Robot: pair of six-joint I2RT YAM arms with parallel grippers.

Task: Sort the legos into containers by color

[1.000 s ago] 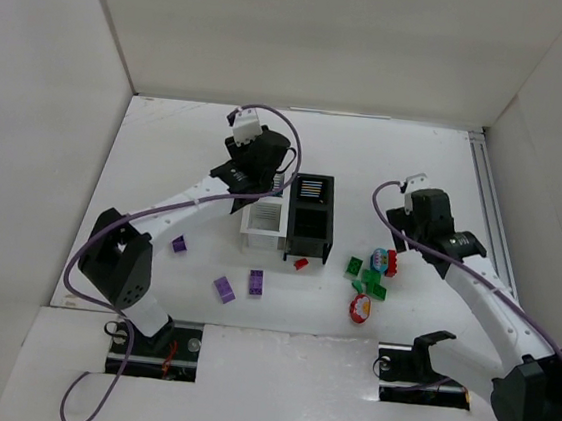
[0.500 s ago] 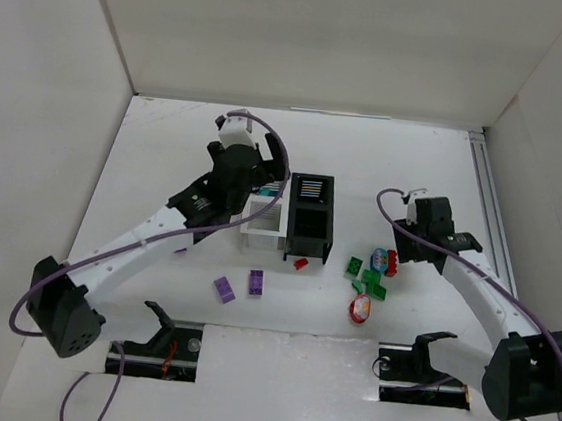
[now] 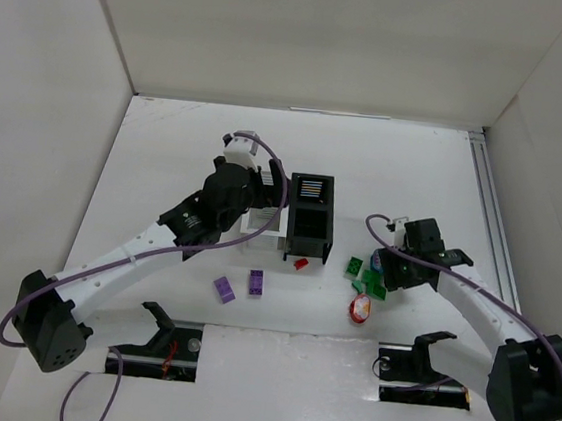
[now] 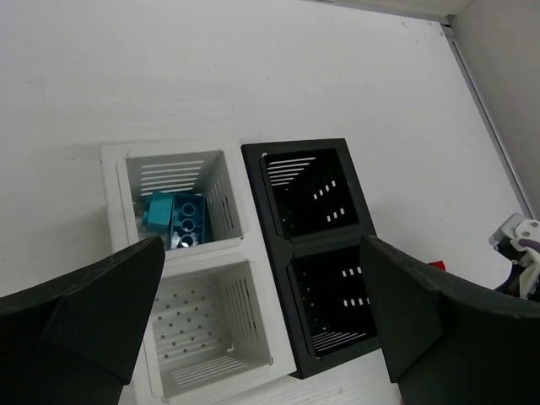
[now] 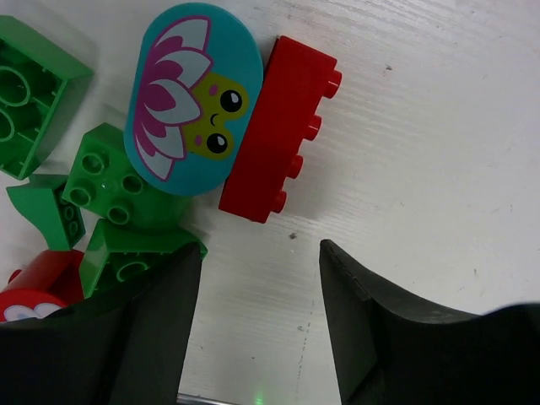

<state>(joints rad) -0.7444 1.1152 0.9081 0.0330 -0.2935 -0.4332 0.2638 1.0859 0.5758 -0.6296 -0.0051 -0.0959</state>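
Observation:
The containers are a 2x2 cluster: two white bins [image 4: 198,333] and two black bins [image 4: 308,190]. Teal legos [image 4: 173,221] lie in the far white bin; the other three show nothing inside. My left gripper [image 4: 261,245] hangs open above the cluster [image 3: 309,213] with nothing between its fingers. My right gripper [image 5: 253,253] stands open low over bare table, just short of a red brick [image 5: 278,131], a teal oval piece [image 5: 192,97] and green bricks [image 5: 110,177]. Two purple bricks [image 3: 223,289] and a small red one [image 3: 300,264] lie in front of the bins.
A red-yellow round piece [image 3: 359,307] lies near the front edge beside the green bricks [image 3: 355,267]. White walls close in the table on the left, back and right. The left arm crosses over the table's left half.
The left gripper has shifted slightly over the bins. The right gripper has moved down and left onto the pile of legos, its jaws narrower than before.

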